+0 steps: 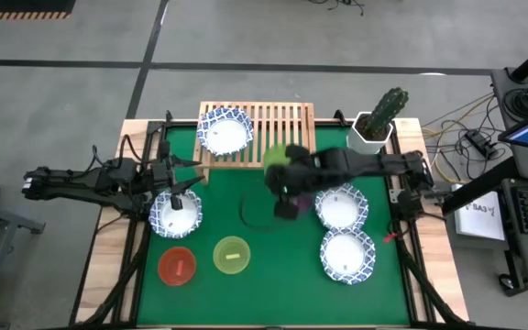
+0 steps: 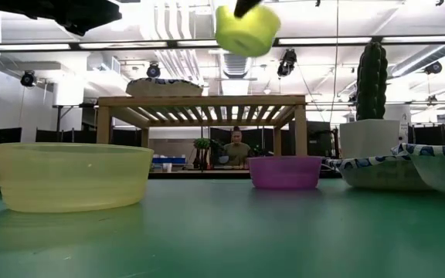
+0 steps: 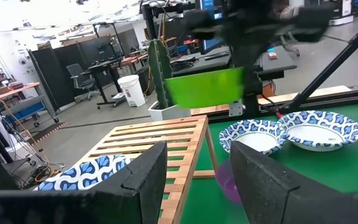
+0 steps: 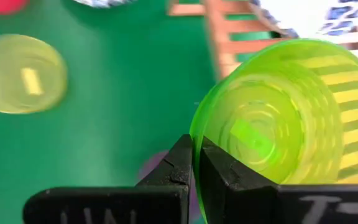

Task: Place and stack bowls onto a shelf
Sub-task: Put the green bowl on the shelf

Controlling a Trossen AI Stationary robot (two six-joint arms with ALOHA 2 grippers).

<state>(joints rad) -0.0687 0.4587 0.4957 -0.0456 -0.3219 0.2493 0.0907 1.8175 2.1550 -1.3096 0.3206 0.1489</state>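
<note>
Right gripper point(image 4: 194, 163), clamped on the rim of the green bowl point(image 1: 285, 158), holds it aloft at the shelf's point(image 1: 278, 119) five-o'clock edge. Left gripper point(image 1: 183, 177), fingers apart, waits at nine o'clock. Such a thin rim pinch could let the bowl tilt and slip off the slats.

Hand-drawn white marks show on the dark fingers point(image 4: 107, 205) of the right gripper point(image 4: 196, 163): roughly "UN" on one, "T" on the other. Nothing else is legible.

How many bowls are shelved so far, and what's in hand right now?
One white blue-rimmed bowl sits on the shelf. The right gripper carries the green bowl above it. Three white bowls, yellow, red and purple remain on the table; left gripper waits.
</note>
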